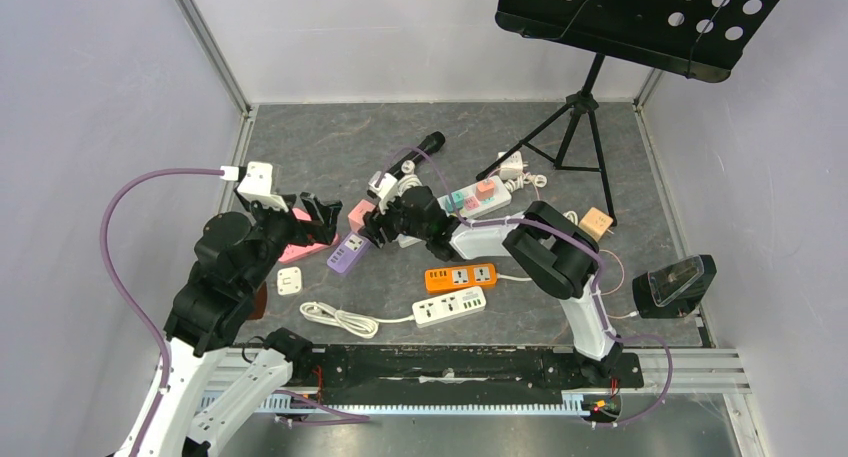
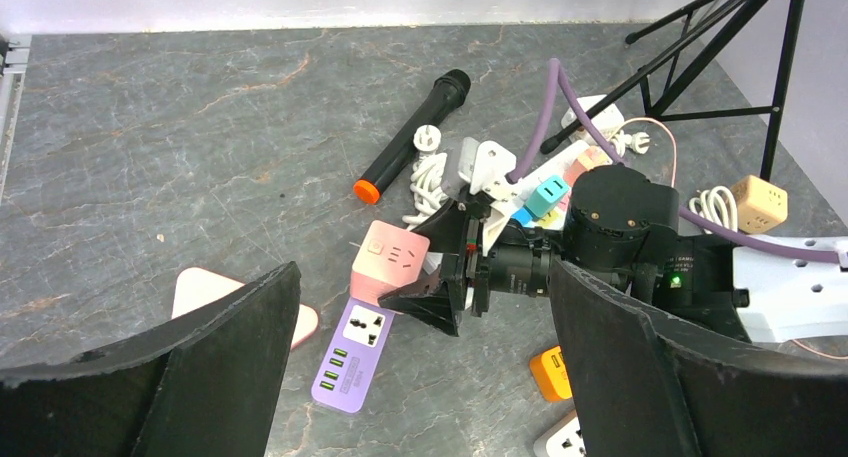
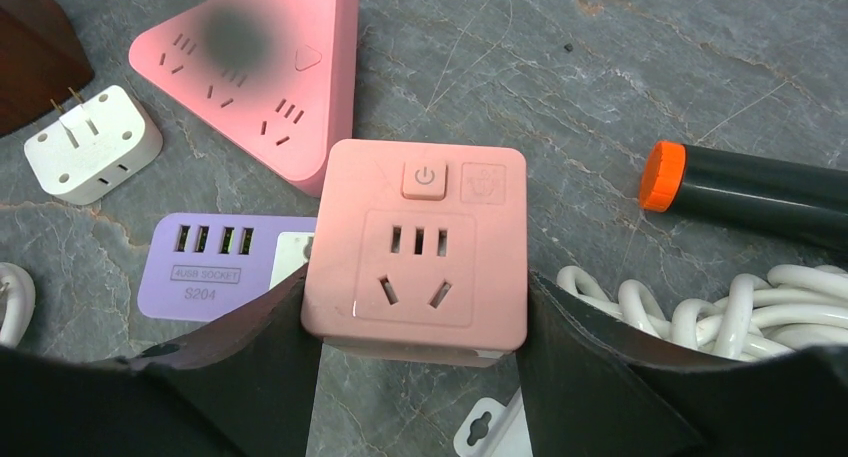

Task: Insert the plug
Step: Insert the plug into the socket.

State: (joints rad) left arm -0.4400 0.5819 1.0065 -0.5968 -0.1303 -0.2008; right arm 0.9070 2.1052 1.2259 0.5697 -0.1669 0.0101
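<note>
A pink cube plug (image 3: 415, 247) with a socket face and a power button sits between the two black fingers of my right gripper (image 3: 417, 295), which press on its left and right sides. It is over the far end of a purple power strip (image 3: 215, 262) that lies flat on the stone table. From above, the cube (image 1: 360, 215) and the purple strip (image 1: 346, 254) are at centre left. My left gripper (image 1: 320, 212) hovers open just to their left, holding nothing; in its wrist view the cube (image 2: 390, 262) and strip (image 2: 350, 352) lie between its fingers (image 2: 230, 367).
A pink triangular socket (image 3: 260, 67) and a white adapter (image 3: 90, 142) lie left of the strip. A black microphone (image 1: 420, 149) and coiled white cable (image 3: 700, 307) sit beside the cube. Orange (image 1: 460, 276) and white (image 1: 450, 307) strips lie nearer. A music stand (image 1: 575, 127) is at back right.
</note>
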